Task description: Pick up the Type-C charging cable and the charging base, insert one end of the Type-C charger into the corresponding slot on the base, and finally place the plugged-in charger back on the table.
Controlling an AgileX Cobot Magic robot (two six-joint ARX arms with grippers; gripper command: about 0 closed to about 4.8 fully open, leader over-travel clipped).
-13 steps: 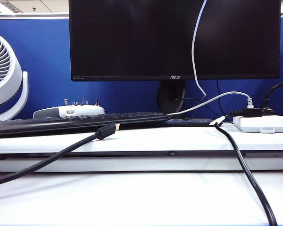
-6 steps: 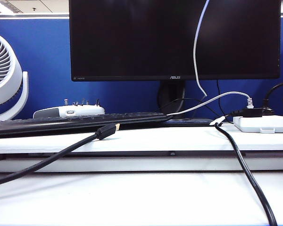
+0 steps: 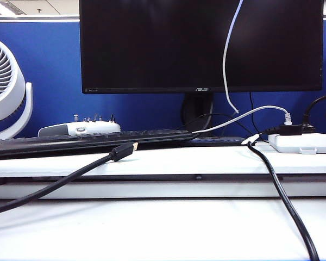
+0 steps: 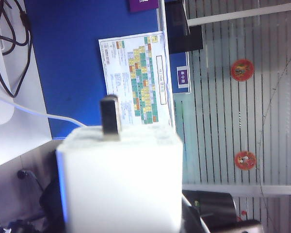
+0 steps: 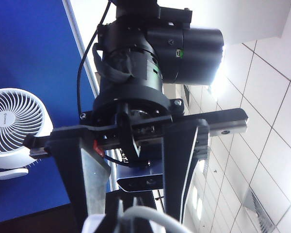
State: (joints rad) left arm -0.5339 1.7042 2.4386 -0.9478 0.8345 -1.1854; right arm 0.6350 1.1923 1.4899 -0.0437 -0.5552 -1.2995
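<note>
A white bench [image 3: 152,228] below a dark monitor [image 3: 201,43]. The charging base [image 4: 119,182] fills the left wrist view, grasped by the left pincer, itself hidden. The clenched right pincer [image 5: 117,219] pinches the white Type-C charging cable [image 5: 148,214], facing the left arm [image 5: 150,63].

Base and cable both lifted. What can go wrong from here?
Both pincers are above the exterior view. The charging base fills the left wrist view, so the left pincer has little sight of the port: misalignment likely. The Type-C charging cable, held by the shut right pincer, dangles near the power strip cords: possible snag.
</note>
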